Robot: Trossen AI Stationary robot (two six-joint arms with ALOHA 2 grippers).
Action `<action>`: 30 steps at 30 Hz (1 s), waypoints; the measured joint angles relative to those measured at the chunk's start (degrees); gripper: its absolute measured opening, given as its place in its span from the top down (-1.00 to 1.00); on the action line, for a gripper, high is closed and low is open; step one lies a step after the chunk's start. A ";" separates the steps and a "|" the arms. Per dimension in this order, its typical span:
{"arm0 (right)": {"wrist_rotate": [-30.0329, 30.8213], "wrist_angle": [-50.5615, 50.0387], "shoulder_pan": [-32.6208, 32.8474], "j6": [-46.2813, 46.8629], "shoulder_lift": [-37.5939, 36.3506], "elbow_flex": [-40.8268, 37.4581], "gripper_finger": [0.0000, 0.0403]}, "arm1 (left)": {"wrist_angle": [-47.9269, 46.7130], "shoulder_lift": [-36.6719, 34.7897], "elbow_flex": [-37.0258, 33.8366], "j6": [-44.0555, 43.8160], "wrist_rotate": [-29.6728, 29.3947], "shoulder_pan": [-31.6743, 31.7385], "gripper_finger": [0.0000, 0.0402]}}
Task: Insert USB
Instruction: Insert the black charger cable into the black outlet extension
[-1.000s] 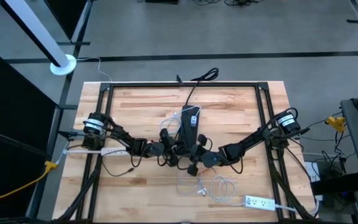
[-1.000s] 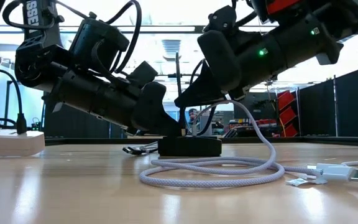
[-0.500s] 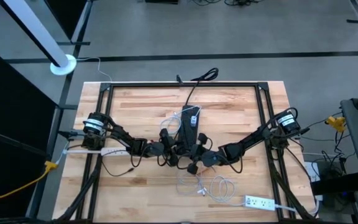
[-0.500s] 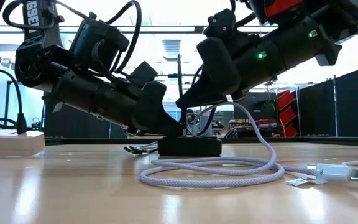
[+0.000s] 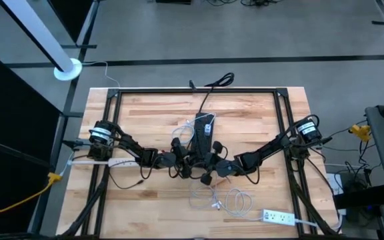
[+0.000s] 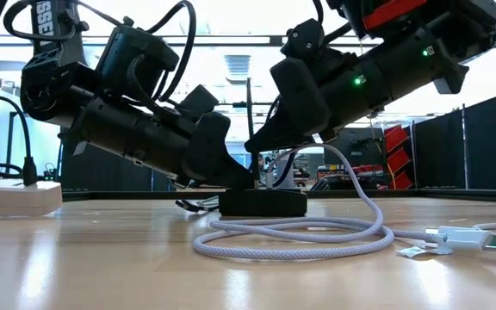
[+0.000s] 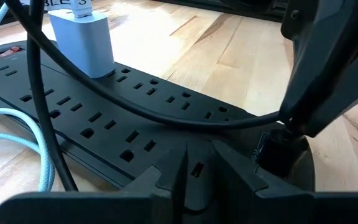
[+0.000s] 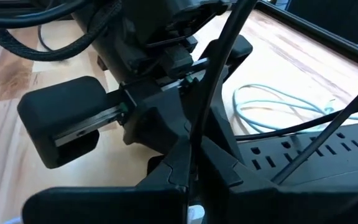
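Left gripper point(image 7: 185, 169) fingers pinched nearly together, pressing down on the near end of the black power strip point(image 7: 104, 106) mid-worktop, probably to pin it. Right gripper point(image 8: 191, 155) fingers clamped on a dark cable point(image 8: 219, 74), plug tip hidden, aimed at that same end. White charger point(image 7: 82, 40) already plugged in farther along. Braided USB cable point(image 6: 317, 228) coiled loose toward the front edge.

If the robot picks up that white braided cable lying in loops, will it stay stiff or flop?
Probably flop: the white braided cable lies in loose curves on the table. It looks light, and its plug end would likely dangle.
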 joint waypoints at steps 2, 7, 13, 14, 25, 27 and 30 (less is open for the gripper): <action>-0.23 0.02 0.02 1.48 0.23 0.02 0.99 | 0.00 0.00 0.00 0.00 0.00 -0.02 0.68; -0.37 -0.37 0.50 2.60 1.04 0.13 0.99 | 0.00 0.00 0.00 0.02 0.00 -0.04 0.68; -2.18 -3.08 1.02 2.36 1.15 0.20 0.99 | -0.04 0.00 0.00 0.02 0.00 -0.04 0.68; -2.46 -3.67 1.21 2.33 1.05 0.20 0.99 | -0.04 0.00 0.00 0.02 0.00 -0.04 0.68; -5.97 -10.77 1.18 3.21 -1.68 0.04 0.99 | -0.07 0.00 0.00 0.24 -0.18 -0.07 0.68; -5.89 -10.46 0.87 3.86 -1.68 0.02 0.99 | -0.06 0.00 0.00 0.24 -0.40 -0.07 0.68; -5.41 -9.44 0.64 3.62 -1.68 0.00 0.99 | -0.06 0.00 -0.02 0.20 -0.48 -0.04 0.68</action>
